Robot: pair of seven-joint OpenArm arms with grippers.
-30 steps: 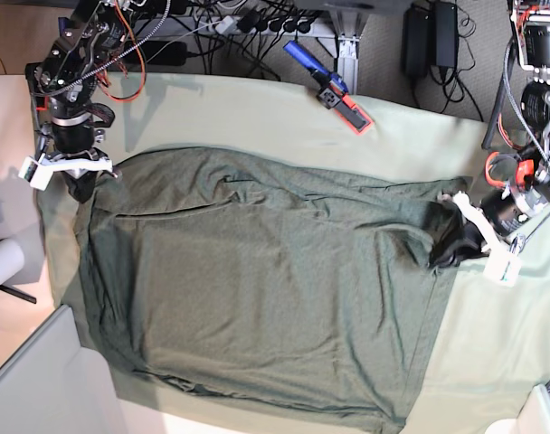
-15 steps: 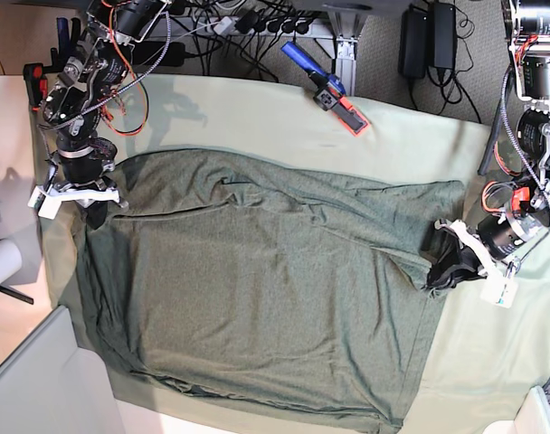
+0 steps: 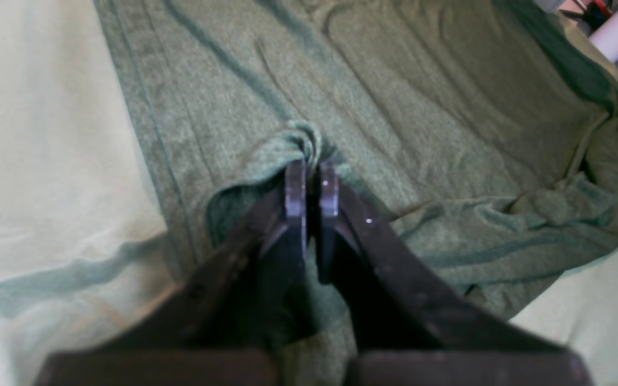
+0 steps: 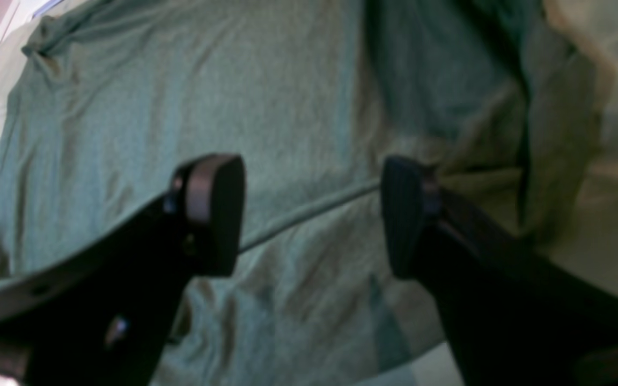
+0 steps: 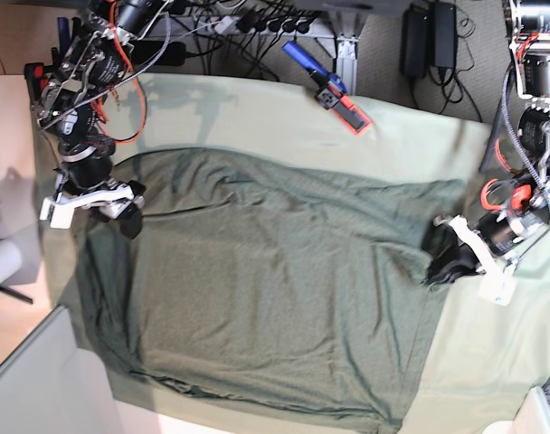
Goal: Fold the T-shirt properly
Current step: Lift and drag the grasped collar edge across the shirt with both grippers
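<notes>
While left hand (image 3: 312,182) pinches T-shirt (image 5: 266,289) — right hand (image 4: 309,214) hangs agape.

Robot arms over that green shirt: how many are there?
2. One arm hangs over the shirt's far-left corner; the other arm pinches the shirt's right edge. None seems hidden.

Cloth sheet (image 5: 257,108) lies bare around the T-shirt (image 5: 266,289); a blue-and-red tool (image 5: 327,88) lies at its far edge

R fingers (image 4: 309,214) now apart, off T-shirt (image 5: 266,289)
</notes>
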